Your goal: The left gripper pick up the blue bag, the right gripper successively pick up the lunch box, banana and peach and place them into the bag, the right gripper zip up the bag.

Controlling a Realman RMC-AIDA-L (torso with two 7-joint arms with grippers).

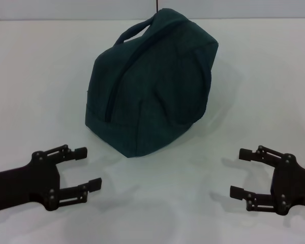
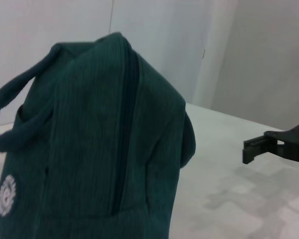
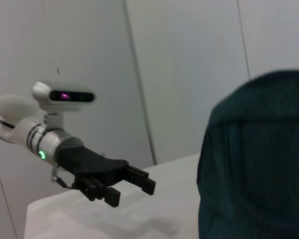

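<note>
Hovering low at the near edge, both wide open and empty: left gripper [image 1: 82, 176], right gripper [image 1: 244, 172]. Beyond and between them, apart from both, bag [image 1: 151, 84] zipped on table [image 1: 35, 81], nearer the left; zip line running away from the fingers.

No legible text; bag logo [image 2: 6, 195] unreadable.

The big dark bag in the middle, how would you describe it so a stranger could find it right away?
Look at the white table: between and beyond the left gripper and right gripper, both open, stands the blue bag. It is a dark teal fabric bag with loop handles, its zipper closed and a small white round logo on one side, the only soft item there.
</note>
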